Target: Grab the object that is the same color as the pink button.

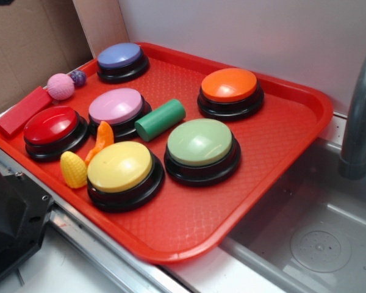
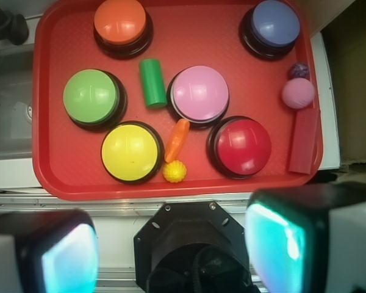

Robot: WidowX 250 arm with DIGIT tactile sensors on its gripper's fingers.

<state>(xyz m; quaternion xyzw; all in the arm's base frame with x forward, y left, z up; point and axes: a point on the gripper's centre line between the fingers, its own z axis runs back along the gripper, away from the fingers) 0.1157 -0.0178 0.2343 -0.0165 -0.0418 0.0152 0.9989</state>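
Note:
The small pink ball [image 1: 60,86] lies at the tray's far left edge, next to a smaller dark purple ball [image 1: 78,77]. In the wrist view the pink ball [image 2: 297,93] is at the upper right. The pink button [image 1: 116,106] sits left of centre on the red tray [image 1: 280,146]; in the wrist view the pink button [image 2: 200,93] is central. My gripper [image 2: 174,250] is open and empty, high above the robot base and short of the tray's near edge. Its fingers [image 2: 67,256] show teal pads. The gripper is out of the exterior view.
Red [image 1: 50,125], yellow [image 1: 120,166], green [image 1: 199,142], orange [image 1: 229,85] and blue-purple [image 1: 119,55] buttons stand on the tray. A green cylinder [image 1: 160,119], a toy carrot [image 1: 102,139], a yellow corn [image 1: 74,169] and a red block [image 1: 23,110] lie there. A sink and grey faucet [image 1: 358,116] are right.

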